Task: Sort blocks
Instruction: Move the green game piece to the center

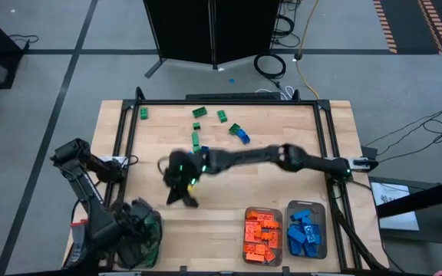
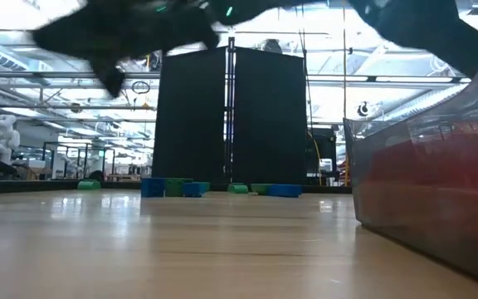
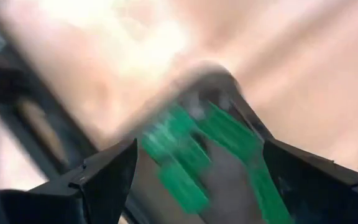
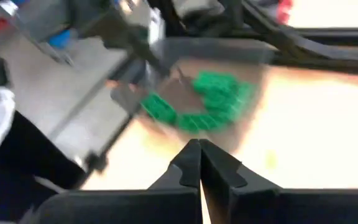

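Dark right arm stretched left across table, right gripper (image 1: 181,198) pinched shut, empty. Left gripper (image 1: 143,234) wide open over green blocks (image 3: 194,146).

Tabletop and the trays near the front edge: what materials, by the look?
Tabletop: looks like light wood, pale planks with a soft sheen that mirrors the room in the low view. Orange-block tray and blue-block tray: probably clear plastic, since the blocks show through the walls.
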Available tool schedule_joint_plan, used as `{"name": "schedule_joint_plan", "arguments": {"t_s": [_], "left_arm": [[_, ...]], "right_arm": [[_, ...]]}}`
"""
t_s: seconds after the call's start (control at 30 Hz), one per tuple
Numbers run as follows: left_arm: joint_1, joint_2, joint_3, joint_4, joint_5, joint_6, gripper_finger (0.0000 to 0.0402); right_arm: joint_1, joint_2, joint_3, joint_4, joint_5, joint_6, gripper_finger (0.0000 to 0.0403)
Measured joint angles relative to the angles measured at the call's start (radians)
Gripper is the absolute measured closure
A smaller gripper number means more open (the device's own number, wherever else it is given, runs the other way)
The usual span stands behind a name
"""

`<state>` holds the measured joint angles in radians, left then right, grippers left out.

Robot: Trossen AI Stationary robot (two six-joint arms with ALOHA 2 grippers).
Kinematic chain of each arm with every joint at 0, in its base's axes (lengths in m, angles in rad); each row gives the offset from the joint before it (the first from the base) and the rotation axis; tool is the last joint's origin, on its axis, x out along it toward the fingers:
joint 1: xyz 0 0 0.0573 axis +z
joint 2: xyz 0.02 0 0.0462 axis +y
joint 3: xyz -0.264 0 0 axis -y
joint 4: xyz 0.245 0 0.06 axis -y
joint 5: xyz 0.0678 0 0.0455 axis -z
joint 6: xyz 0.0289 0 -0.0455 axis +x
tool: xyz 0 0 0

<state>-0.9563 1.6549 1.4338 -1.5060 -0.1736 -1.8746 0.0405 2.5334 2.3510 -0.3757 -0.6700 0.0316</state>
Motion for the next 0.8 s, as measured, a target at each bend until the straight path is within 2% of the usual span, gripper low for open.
{"name": "schedule_joint_plan", "arguments": {"t_s": [0.07,0.17,0.27,0.37,0.47,0.63,0.8], "left_arm": [[0.030,-0.005,0.000,-0.075,-0.035,-0.034,0.0050],[0.098,-0.036,-0.027,-0.059,-0.147,-0.036,0.0050],[0.223,-0.062,-0.050,-0.065,-0.248,-0.047,0.0050],[0.370,-0.094,-0.087,-0.063,-0.372,0.020,0.0050],[0.571,-0.138,-0.125,-0.065,-0.467,0.111,0.0050],[0.984,-0.181,-0.136,-0.051,-0.487,0.375,0.0050],[1.378,-0.198,-0.136,0.189,-0.452,0.719,0.0050]], "right_arm": [[-0.033,-0.067,0.001,-0.160,0.041,-0.087,0.0403],[-0.078,-0.173,0.000,-0.411,0.176,-0.245,0.0403],[-0.117,-0.295,0.000,-0.624,0.343,-0.388,0.0403],[-0.152,-0.418,0.001,-0.791,0.494,-0.476,0.0403],[-0.181,-0.540,0.000,-0.907,0.591,-0.500,0.0403],[-0.225,-0.756,0.000,-0.985,0.655,-0.445,0.0403],[-0.242,-0.922,0.000,-1.021,0.664,-0.349,0.0403]]}}
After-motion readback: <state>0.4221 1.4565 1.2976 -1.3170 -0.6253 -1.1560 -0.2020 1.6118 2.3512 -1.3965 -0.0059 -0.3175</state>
